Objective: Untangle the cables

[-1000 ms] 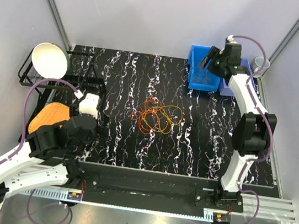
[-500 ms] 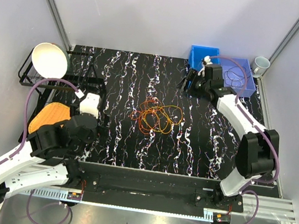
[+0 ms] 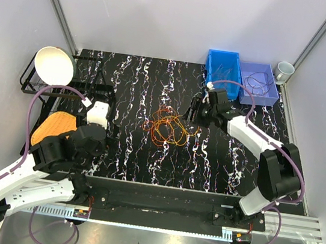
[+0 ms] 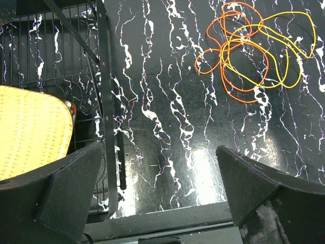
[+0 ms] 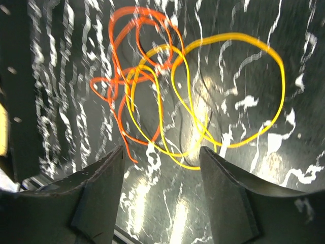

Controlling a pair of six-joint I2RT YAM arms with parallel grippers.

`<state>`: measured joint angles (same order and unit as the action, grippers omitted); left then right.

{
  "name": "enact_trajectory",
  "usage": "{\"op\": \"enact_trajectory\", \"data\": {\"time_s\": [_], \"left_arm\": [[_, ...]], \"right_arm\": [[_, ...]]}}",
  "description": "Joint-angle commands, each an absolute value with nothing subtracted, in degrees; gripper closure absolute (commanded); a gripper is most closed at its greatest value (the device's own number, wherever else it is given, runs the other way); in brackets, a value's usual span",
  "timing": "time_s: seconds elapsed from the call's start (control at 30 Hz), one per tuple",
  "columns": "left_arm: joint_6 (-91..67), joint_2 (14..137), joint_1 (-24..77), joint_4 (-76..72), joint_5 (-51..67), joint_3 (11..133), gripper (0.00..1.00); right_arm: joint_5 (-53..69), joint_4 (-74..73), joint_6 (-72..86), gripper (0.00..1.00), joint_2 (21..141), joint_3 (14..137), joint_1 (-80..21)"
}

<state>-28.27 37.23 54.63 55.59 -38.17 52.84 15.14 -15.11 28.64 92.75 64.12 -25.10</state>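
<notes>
right gripper [image 3: 193, 112] has left its spot above the blue bin [image 3: 223, 61], far back-right of the cables [image 3: 171, 128]. It has swung in and dropped, and now sits low just right of the cables, fingers apart. Its arm went from raised to stretched out low. The bin is now uncovered.

Overhead camera looks down; both wrist cameras face the cables [image 3: 169, 127], right nearest.

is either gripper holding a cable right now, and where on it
Nothing is held. The right gripper hangs open above the cables; the left gripper is open, well away.
</notes>
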Motion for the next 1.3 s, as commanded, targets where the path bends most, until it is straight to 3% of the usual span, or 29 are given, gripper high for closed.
{"op": "enact_trajectory", "data": {"time_s": [0.0, 0.67, 1.27], "left_arm": [[-27.68, 37.18, 54.32, 52.82, -38.67, 52.56, 0.01], [-27.69, 37.88, 53.96, 53.00, -38.85, 52.56, 0.01], [-27.68, 37.71, 53.61, 52.82, -38.67, 52.65, 0.01]], "right_arm": [[15.38, -13.36, 27.07, 0.35, 92.37, 62.14, -26.19], [18.02, -13.36, 23.99, 0.39, 105.47, 67.67, -26.19], [21.18, -14.77, 22.85, 0.59, 109.60, 70.31, -26.19]]}}
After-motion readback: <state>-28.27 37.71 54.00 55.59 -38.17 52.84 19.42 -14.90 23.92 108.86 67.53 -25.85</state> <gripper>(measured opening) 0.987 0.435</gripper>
